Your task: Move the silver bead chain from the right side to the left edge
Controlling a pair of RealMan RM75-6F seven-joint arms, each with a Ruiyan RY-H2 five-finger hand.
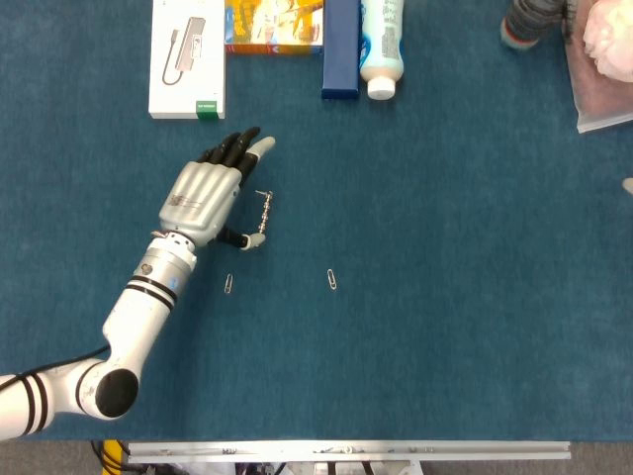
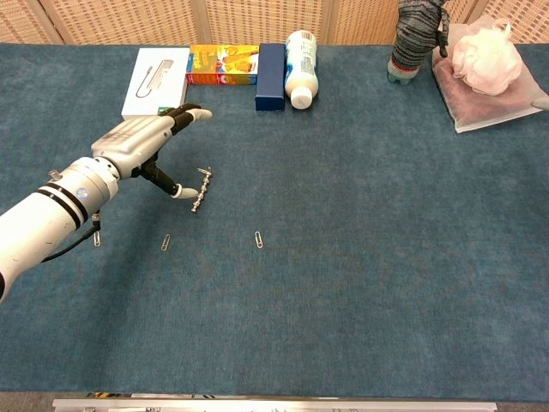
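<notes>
Left hand [image 1: 206,198] is hovering w/ fingers spread, holding nothing, thumb tip just beside the silver bead chain [image 1: 262,219], which is lying loose on the tabletop [image 1: 445,297], prob. lining up for a pinch.

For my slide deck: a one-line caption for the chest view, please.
Left hand, fingers spread, reaches beside the silver bead chain on the blue table.

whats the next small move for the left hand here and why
Probably lower the left hand a little and close thumb and fingers on the silver bead chain. The hand is open, right beside the chain's left side with its thumb tip near the chain's lower end, and the chain lies flat on the blue table cloth, not yet gripped.
</notes>
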